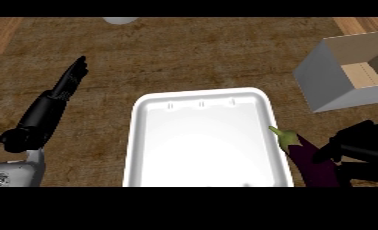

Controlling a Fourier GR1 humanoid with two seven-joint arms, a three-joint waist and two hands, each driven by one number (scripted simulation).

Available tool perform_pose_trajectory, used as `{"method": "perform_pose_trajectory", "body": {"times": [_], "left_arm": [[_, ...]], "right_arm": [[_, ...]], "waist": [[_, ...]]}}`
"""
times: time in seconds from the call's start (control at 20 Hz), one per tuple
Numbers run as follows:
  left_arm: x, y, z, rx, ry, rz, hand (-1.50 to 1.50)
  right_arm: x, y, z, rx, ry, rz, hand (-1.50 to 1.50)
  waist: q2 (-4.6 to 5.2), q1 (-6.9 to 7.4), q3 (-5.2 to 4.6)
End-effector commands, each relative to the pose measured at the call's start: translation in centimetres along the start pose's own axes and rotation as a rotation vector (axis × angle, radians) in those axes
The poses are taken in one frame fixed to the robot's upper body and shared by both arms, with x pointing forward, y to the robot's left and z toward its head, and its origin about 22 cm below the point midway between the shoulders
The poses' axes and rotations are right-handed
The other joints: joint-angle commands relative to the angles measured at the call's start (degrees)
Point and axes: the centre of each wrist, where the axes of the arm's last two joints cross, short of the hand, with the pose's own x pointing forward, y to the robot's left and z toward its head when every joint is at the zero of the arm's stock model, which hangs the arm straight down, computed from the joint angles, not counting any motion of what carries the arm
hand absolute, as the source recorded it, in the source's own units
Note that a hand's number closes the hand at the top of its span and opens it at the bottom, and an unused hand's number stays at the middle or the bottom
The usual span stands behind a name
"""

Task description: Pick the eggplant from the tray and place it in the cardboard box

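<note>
The eggplant (310, 163) is grasped by the right hand (353, 143) beside the tray (140, 119); the left hand (57, 95) is held open.

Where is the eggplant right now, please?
In the head view the eggplant is at the lower right, just outside the tray by its right rim, with the right hand curled round it.

The eggplant (306, 160) is just right of the tray (137, 124); cardboard box (328, 81) behind it.

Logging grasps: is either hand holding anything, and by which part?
The right hand holds the eggplant by its purple body; the green stem end is free. The left hand holds nothing.
</note>
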Motion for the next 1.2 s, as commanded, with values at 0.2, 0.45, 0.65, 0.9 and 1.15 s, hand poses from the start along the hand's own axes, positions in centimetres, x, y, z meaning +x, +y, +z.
{"method": "perform_pose_trajectory", "body": {"times": [0.2, 0.45, 0.65, 0.9, 1.15], "left_arm": [[0.5, -1.9, -0.4, -0.074, -0.03, 0.005, 0.0], [0.4, -3.2, -3.6, -0.104, -0.045, 0.003, 0.0], [2.0, -2.5, -3.9, -0.106, -0.067, -0.012, 0.0], [1.9, -4.0, -4.1, -0.136, -0.09, 0.025, 0.0], [2.4, -4.2, -4.7, -0.139, -0.098, 0.012, 0.0]], "right_arm": [[-5.4, -11.1, 6.2, -0.195, 0.234, -0.037, 1.5], [-8.7, -14.5, 7.1, -0.118, 0.326, 0.076, 1.5], [-11.2, -13.4, 8.4, 0.078, 0.417, 0.117, 1.5], [-13.1, -14.3, 10.2, 0.253, 0.492, 0.087, 1.5], [-14.9, -13.8, 9.8, 0.434, 0.535, 0.138, 1.5]], "waist": [[0.42, 4.21, -0.15], [0.96, 5.7, -0.17], [1.44, 7.85, -0.1], [1.68, 8.76, -0.07], [1.79, 9.48, -0.06]]}}
